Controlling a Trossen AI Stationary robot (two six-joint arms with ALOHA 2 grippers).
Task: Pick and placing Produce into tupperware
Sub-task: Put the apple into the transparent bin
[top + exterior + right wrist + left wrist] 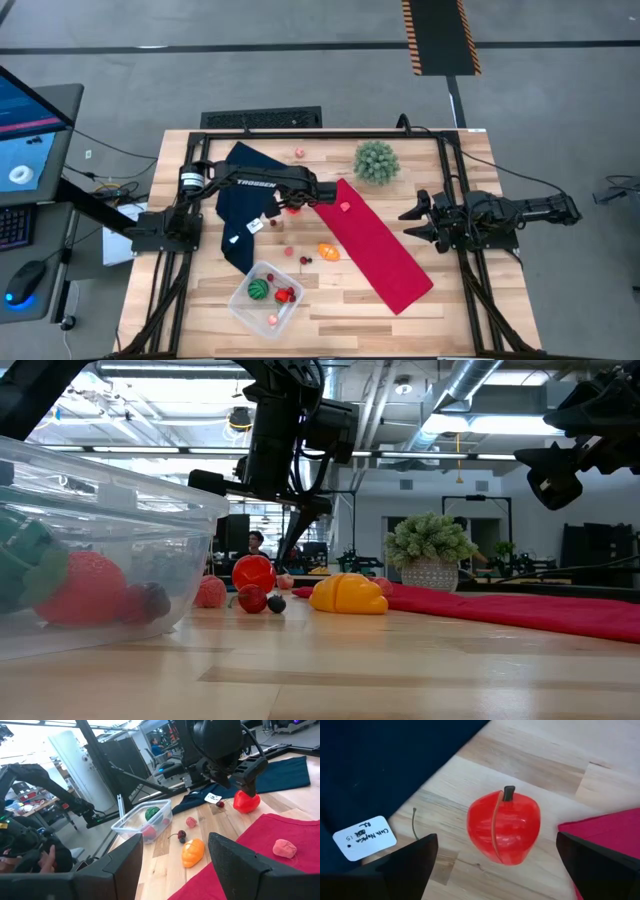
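Your clear box (264, 293) sits near the table's (330, 310) front-left corner with a few toy fruits already inside. Just past it, your left claw (495, 857) hangs over the red apple (503, 829), fingers spread wide apart on either side, not gripping. The apple lies on bare wood between the navy cloth (245, 200) and the red cloth (378, 245). An orange piece (328, 252) lies nearby. Your right claw (412, 222) waits off right, fingers apart, empty.

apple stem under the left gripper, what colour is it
Dark brown, on the red apple; the left wrist view shows it best.
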